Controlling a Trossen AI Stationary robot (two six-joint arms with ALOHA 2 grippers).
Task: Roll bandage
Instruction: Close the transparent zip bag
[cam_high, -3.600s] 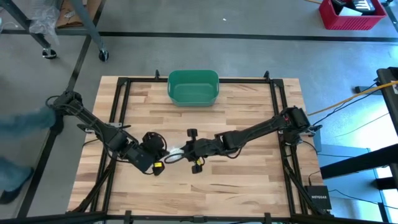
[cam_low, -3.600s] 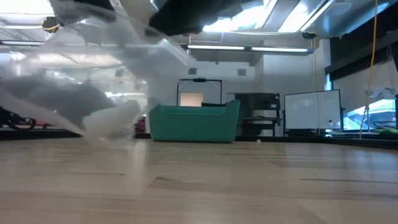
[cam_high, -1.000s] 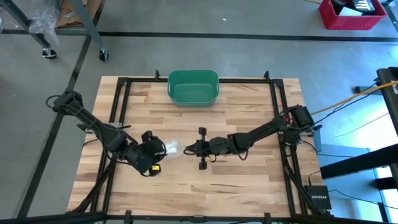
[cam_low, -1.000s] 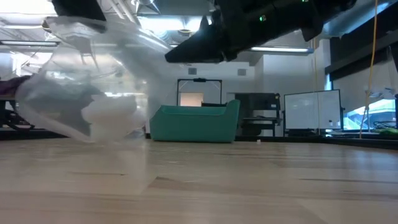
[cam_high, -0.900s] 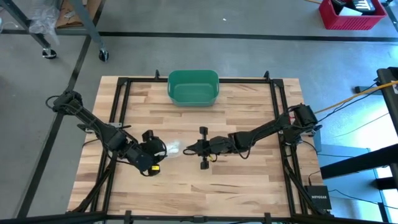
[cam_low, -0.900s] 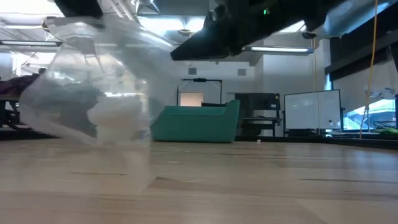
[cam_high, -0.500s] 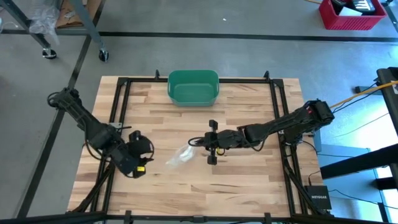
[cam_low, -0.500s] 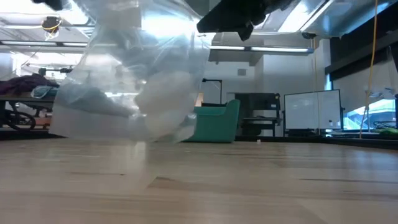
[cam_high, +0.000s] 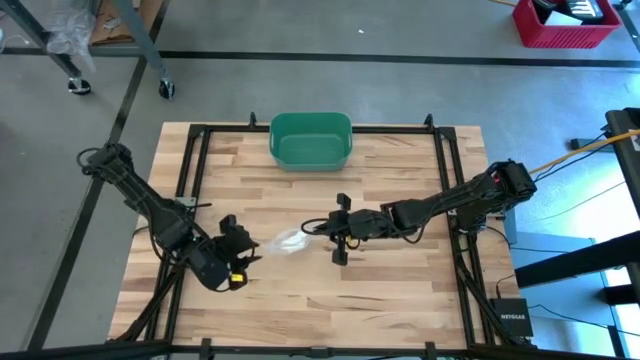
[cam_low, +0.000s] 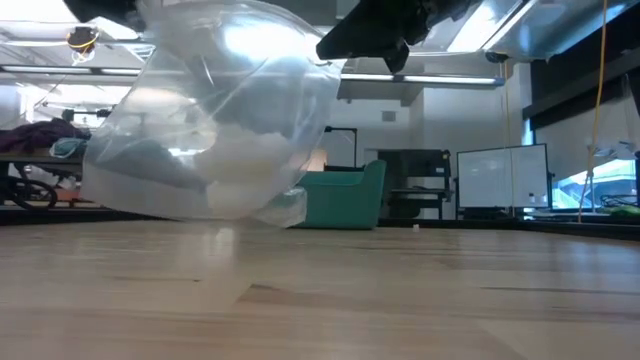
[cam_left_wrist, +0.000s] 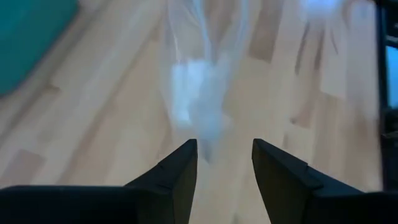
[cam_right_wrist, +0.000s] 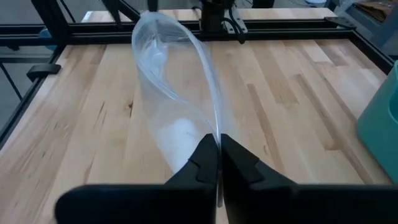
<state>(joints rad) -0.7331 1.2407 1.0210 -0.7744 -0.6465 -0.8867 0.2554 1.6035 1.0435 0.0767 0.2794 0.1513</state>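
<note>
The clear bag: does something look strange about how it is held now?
The clear bag hangs from the right claw alone, pinched at one edge. The left claw stands open, apart from it. White bandage sags inside.

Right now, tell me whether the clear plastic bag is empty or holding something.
Holding something: a white lump, likely the bandage, shows through the clear plastic bag, which the right claw pinches by its edge.

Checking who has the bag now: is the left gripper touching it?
Apart. In the left wrist view the left gripper is open, its fingers clear of the bag ahead; the shut right gripper pinches its edge.
</note>
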